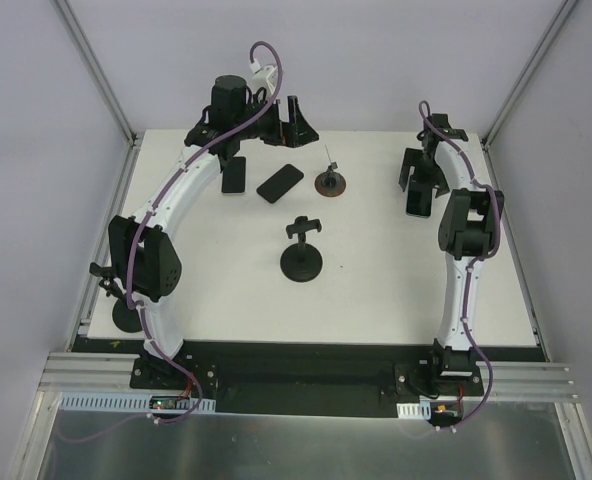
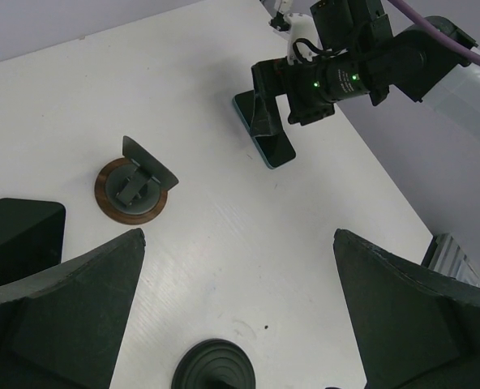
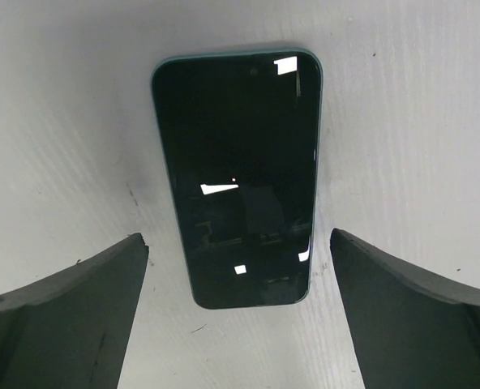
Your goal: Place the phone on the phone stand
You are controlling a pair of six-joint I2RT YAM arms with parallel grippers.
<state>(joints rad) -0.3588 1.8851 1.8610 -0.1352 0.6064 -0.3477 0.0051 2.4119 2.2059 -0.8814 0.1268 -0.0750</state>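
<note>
Claw on right arm point(image 3: 238, 237) spread wide, holding nothing, fingers clear of phone edges. Teal-edged phone point(image 3: 236, 178) lies flat, screen up, on white desk point(image 3: 62, 121), right below this claw, centred in gap between its fingers. Left claw point(image 2: 238, 235) also spread wide, empty, over far part of desk. Black phone stand point(image 1: 302, 252) upright mid-desk, well apart from teal-edged phone and both claws. Brown-based holder point(image 1: 330, 182) lies between the claws.

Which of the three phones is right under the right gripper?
The teal-edged phone, flat and screen up, between the open fingers of the right gripper. The middle phone and the left phone lie clear of it.
</note>
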